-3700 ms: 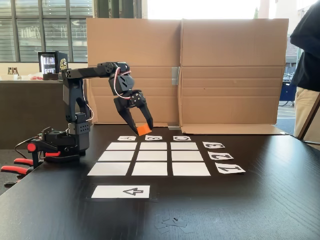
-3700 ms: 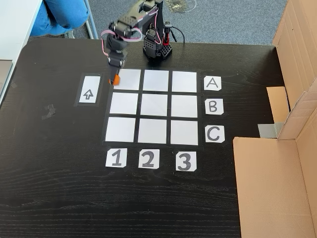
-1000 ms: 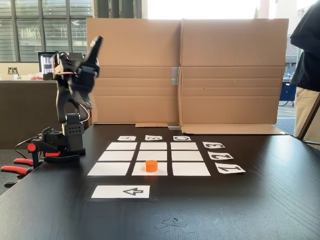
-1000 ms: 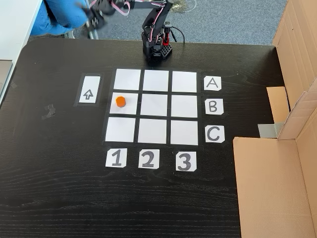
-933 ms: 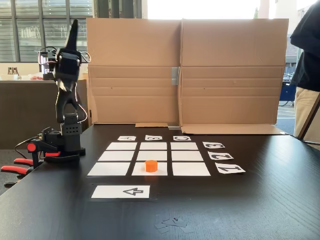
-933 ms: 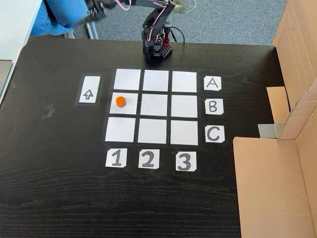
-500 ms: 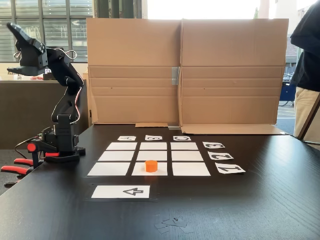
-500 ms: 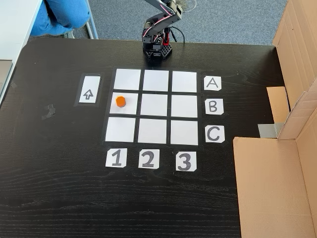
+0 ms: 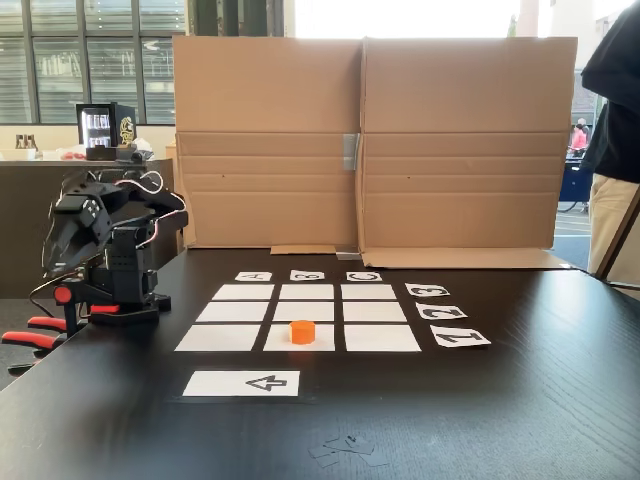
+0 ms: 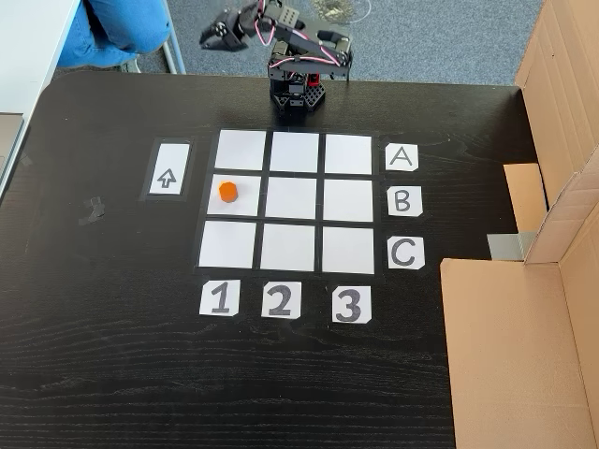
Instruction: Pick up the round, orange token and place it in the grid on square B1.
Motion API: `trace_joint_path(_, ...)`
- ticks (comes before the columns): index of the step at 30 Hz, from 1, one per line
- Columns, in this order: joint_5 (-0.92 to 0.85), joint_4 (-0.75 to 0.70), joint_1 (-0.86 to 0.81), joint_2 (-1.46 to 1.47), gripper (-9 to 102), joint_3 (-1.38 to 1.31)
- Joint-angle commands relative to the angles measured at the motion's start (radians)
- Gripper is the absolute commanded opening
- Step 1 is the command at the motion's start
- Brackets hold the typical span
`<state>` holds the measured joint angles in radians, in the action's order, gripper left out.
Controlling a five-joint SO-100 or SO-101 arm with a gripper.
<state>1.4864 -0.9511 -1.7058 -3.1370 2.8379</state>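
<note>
Token [image 10: 227, 191] sits upright on B1 [image 10: 245, 196], well apart from the tool [image 10: 211, 34], which hangs folded beyond the tabletop's [image 10: 112, 355] far edge. Tool carries nothing; its jaws are pressed together.

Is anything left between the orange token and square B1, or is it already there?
Nothing visible stands between them: the token already sits on square B1, in the B card's row above the 1 card. The gripper is folded back past the table edge, apart from the grid.

Matt orange plastic token [image 10: 227, 191], white paper grid [image 10: 295, 201], dark woodgrain table [image 10: 112, 337]
</note>
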Motion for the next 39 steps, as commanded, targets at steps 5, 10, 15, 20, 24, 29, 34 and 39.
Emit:
trace_joint_path(5,0.009,-0.009,-0.011,-0.126,-1,0.118)
trace_joint_path(10,0.012,-0.046,-0.014,-0.192,-1,0.130)
trace_joint_path(15,0.012,-0.046,-0.012,-0.192,-1,0.130)
trace_joint_path(20,0.012,-0.046,-0.005,-0.192,-1,0.130)
trace_joint_path(24,0.012,-0.046,-0.005,-0.192,-1,0.130)
trace_joint_path(29,0.012,-0.046,-0.005,-0.192,-1,0.130)
trace_joint_path(34,0.012,-0.046,-0.005,-0.192,-1,0.130)
trace_joint_path(39,0.012,-0.046,-0.003,-0.192,-1,0.130)
